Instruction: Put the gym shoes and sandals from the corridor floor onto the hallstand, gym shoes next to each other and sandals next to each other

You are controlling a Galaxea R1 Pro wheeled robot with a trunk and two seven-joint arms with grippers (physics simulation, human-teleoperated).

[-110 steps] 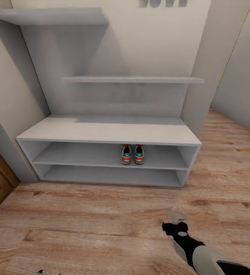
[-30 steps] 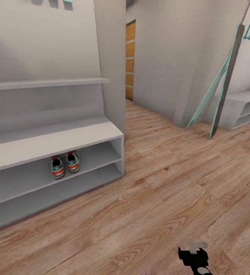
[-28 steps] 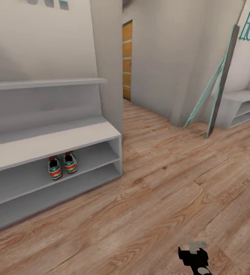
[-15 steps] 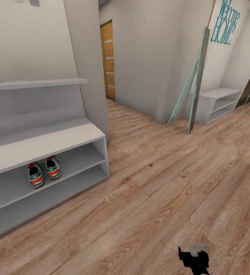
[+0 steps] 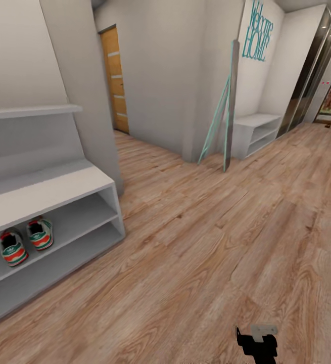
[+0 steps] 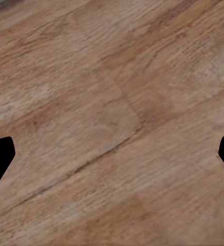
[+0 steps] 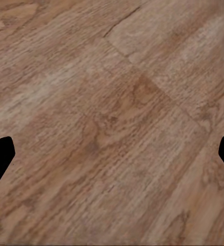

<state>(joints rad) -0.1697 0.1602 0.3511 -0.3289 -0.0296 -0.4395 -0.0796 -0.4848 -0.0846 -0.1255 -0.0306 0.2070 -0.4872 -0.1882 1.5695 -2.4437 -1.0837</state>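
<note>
View has swung right since a second ago: gym shoes (image 5: pixel 26 240) paired on hallstand (image 5: pixel 49 189) upper tier, now lower left of frame; both hands spread and empty over corridor floor (image 5: pixel 210 237), likely off hunting the sandals.

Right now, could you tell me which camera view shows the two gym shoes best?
The head view: the two gym shoes sit side by side on the upper open tier of the hallstand, at that picture's left edge. The left and right wrist views look down on wood-plank corridor floor between open tool tips, so they tell nothing about the shoes.
</note>
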